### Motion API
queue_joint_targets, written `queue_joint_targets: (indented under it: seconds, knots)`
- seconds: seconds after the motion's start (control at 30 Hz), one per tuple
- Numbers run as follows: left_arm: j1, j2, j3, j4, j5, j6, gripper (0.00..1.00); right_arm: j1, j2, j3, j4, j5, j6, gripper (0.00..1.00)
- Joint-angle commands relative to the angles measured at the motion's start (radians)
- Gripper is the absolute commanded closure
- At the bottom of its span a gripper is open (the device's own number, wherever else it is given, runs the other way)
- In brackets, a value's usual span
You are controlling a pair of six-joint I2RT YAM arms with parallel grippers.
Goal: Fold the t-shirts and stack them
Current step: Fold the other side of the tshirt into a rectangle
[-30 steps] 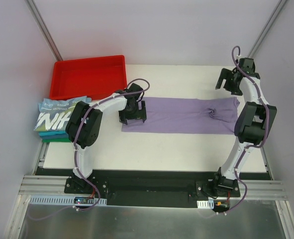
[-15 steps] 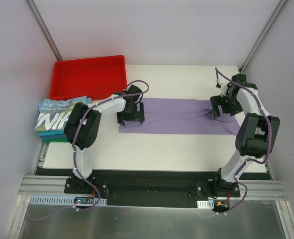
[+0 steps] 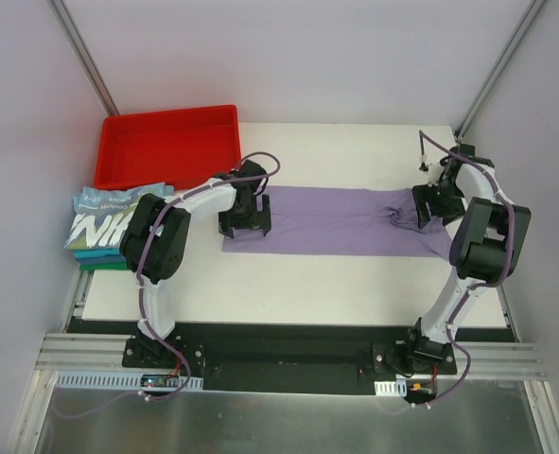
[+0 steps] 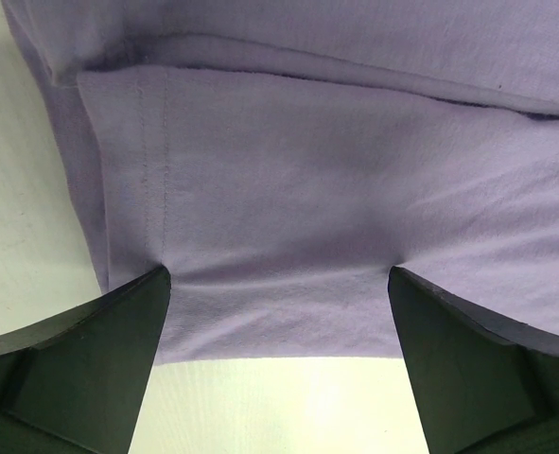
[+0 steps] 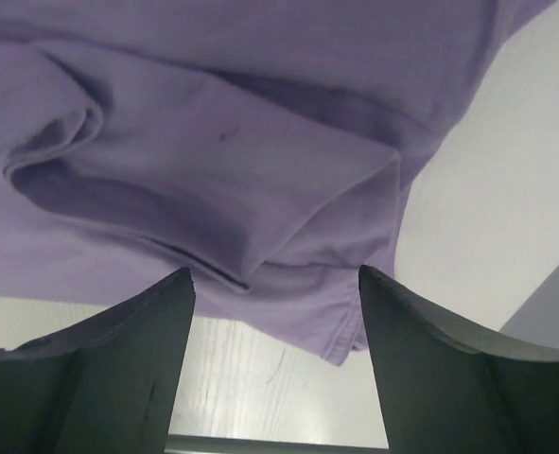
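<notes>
The lavender t-shirt [image 3: 340,219] lies as a long folded strip across the middle of the white table [image 3: 298,284]. My left gripper [image 3: 246,219] is open, with its fingertips resting on the shirt's left end. In the left wrist view [image 4: 277,284] the cloth [image 4: 288,189] spans the gap between the jaws, its edge just below the tips. My right gripper [image 3: 428,204] is open over the bunched right end. In the right wrist view [image 5: 274,279] a creased fold [image 5: 213,189] and a hem corner sit between the jaws. A folded stack [image 3: 109,227] lies at the left, light blue with white lettering on top, teal and green beneath.
The red plastic tray [image 3: 165,144] stands at the back left, just behind the folded stack. The table's right edge and the enclosure wall are close to my right gripper. Bare white table runs in front of the shirt.
My right arm swung from the far right corner down onto the shirt's right end. My left gripper and the shirt's left edge shifted slightly left.
</notes>
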Motion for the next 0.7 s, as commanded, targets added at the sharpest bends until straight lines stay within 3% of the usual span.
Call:
queue_joint_targets:
  seconds: [0.0,0.17,0.33,0.67]
  knots:
    - [0.025,0.005,-0.023,-0.047,-0.002,0.019,0.01,0.002,0.048,0.085,0.026,-0.028,0.053,0.30]
    - [0.026,0.007,-0.025,-0.045,-0.002,0.019,0.01,0.002,0.096,0.096,0.036,-0.071,0.090,0.44]
    - [0.028,0.008,-0.025,-0.045,-0.001,0.020,0.01,0.002,0.119,0.096,0.023,-0.131,0.105,0.47]
    - [0.029,0.005,-0.028,-0.045,0.003,0.019,0.01,0.001,0.090,0.079,0.070,-0.021,0.214,0.90]
